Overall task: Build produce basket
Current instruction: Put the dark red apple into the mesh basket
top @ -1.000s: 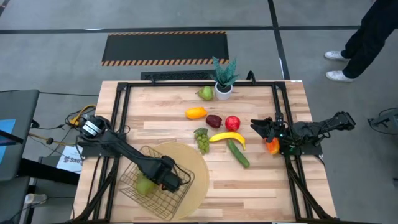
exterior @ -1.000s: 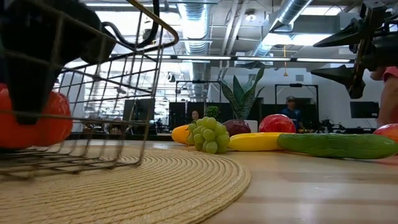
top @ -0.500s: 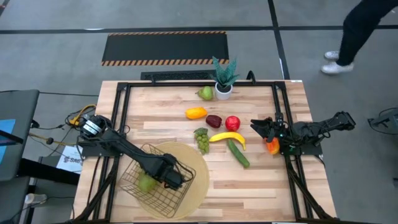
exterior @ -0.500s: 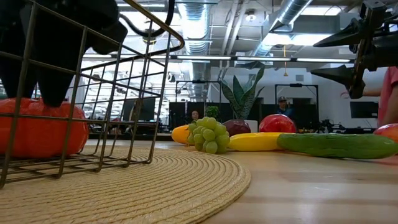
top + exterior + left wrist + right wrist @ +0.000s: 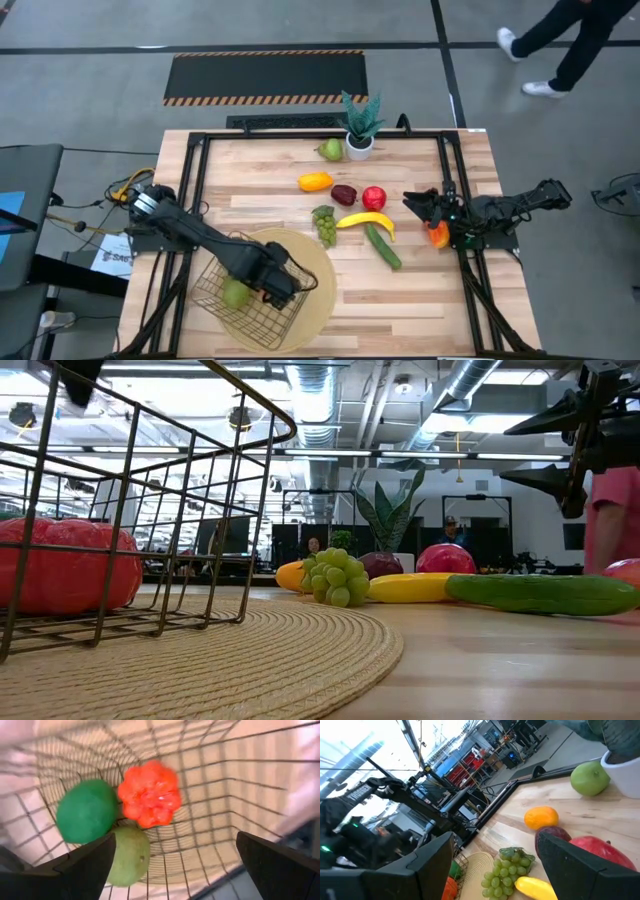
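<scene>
The basket (image 5: 252,295) sits on a round woven mat (image 5: 318,285) at the tabletop's (image 5: 420,290) near left corner, holding a red lumpy fruit (image 5: 150,794) and two green fruits. The left pincer (image 5: 283,288) hovers over it, released. Grapes (image 5: 325,224), banana (image 5: 366,221) and cucumber (image 5: 382,245) lie right of the basket; farther right the right pincer (image 5: 418,205) hangs spread, empty. No writing is readable. Grey floor surrounds the tabletop.

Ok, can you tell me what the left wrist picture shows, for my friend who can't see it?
Looking down into the golden wire basket, three pieces of produce sit together on its mesh floor: a bumpy red-orange fruit, a dark green round fruit and a paler green one. The left end effector hangs open above them, holding nothing.
</scene>
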Controlling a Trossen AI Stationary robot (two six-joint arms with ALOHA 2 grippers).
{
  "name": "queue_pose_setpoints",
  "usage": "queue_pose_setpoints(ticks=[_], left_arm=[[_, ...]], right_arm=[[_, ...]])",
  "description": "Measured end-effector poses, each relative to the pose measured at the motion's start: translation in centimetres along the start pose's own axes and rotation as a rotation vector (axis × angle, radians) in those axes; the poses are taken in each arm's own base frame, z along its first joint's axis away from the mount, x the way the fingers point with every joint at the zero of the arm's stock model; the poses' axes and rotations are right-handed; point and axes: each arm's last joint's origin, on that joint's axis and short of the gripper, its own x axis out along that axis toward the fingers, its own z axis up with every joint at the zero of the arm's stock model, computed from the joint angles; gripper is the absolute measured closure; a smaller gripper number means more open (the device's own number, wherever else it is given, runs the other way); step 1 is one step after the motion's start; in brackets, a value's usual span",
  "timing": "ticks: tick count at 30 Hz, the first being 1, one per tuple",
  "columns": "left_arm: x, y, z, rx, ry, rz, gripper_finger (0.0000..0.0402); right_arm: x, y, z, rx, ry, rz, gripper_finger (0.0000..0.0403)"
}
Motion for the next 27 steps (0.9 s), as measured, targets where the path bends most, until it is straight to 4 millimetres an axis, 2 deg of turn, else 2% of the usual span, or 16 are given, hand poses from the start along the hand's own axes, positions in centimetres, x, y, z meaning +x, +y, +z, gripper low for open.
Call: queue_pose_setpoints(ticks=[3,6,10,13,16,20,23,27], left_arm=[[-3.1,0.3,1.6,0.007,-0.113,-0.016,0.0003],[-5.2,0.8,4.0,-0.015,-0.248,-0.047,0.0003],[-6.1,1.6,8.2,0.01,-0.391,-0.077,0.0003],[-6.3,2.5,11.8,0.036,-0.47,-0.099,0.0003],[-5.5,3.2,15.7,0.054,-0.54,-0.105,0.0003],[-3.7,3.5,20.4,0.26,-0.594,-0.092,0.0003],[-1.8,3.4,23.4,0.415,-0.608,-0.125,0.0003],[0.9,3.9,26.3,0.592,-0.588,-0.128,0.0003]], right_arm=[[-0.1,0.5,0.6,0.008,-0.015,0.014,0.0092],[-0.4,2.1,2.7,-0.045,-0.062,0.054,0.0092],[-1.2,4.2,5.8,-0.205,-0.052,0.045,0.0092],[-1.5,5.5,7.6,-0.296,0.021,-0.047,0.0092],[-1.6,6.6,8.9,-0.336,0.116,-0.132,0.0092],[-1.2,7.4,9.4,-0.386,0.199,-0.201,0.0092],[-0.9,7.8,9.3,-0.405,0.224,-0.207,0.0092],[-0.7,7.9,9.1,-0.393,0.254,-0.201,0.0092]])
